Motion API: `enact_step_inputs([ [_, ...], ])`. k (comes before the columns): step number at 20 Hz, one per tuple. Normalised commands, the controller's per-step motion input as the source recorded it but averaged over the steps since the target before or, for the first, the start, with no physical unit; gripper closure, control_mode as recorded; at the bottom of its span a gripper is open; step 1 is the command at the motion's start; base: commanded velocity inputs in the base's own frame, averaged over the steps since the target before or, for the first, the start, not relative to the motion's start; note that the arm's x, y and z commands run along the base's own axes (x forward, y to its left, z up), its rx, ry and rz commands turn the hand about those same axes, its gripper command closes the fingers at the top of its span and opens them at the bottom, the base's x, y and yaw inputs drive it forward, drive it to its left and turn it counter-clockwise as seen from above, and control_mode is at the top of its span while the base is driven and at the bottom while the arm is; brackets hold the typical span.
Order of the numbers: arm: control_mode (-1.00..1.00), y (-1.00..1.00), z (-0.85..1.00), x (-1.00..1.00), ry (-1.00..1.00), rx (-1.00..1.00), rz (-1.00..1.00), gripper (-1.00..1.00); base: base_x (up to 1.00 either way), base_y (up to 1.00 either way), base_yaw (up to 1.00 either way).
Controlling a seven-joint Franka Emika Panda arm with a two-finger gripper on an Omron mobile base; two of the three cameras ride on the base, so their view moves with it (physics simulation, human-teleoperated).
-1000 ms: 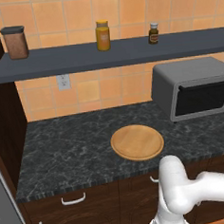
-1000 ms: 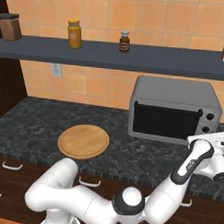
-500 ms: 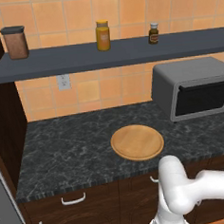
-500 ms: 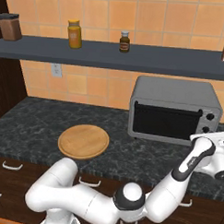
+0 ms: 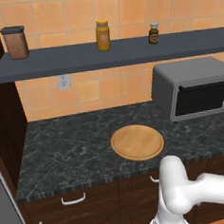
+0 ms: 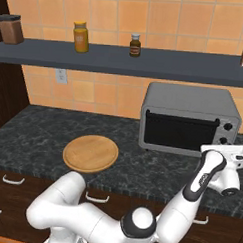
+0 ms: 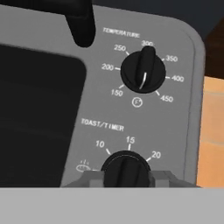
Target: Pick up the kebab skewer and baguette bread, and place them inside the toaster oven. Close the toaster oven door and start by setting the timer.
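Observation:
The toaster oven (image 6: 188, 119) stands on the counter at the right, also as the toaster oven (image 5: 193, 86). Its dark glass door (image 6: 179, 132) is closed, with the black handle (image 7: 81, 22) across the top. In the hand view the control panel is very close: the temperature knob (image 7: 143, 70) sits above and the toast/timer knob (image 7: 126, 168) below. My gripper (image 7: 126, 178) has a finger pressed on each side of the timer knob, and appears as the gripper (image 6: 222, 147) at the oven's lower right front. The kebab skewer and baguette are out of view; the glass shows nothing behind it.
A round wooden board (image 5: 136, 142) lies mid-counter, left of the oven. A dark shelf (image 6: 121, 58) above carries a yellow jar (image 6: 80, 36), a small brown bottle (image 6: 135, 45) and a brown canister (image 5: 14, 43). Drawers run below the counter's front edge.
The hand has shifted only slightly at the oven's right front. Oven, door and board stay as they were.

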Motion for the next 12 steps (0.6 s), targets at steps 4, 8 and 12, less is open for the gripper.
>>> enact_step_inputs([
  [4, -1.0, 0.16, 0.22, 0.0, -0.04, 0.31, -0.06, 1.0, 0.0, 0.0, 0.0],
  [8, -1.0, 0.11, 0.37, 0.01, -0.06, 0.34, -0.02, 1.0, 0.0, 0.0, 0.0],
  [12, -1.0, 0.08, 0.46, 0.0, 0.0, 0.4, -0.03, 1.0, 0.0, 0.0, 0.0],
])
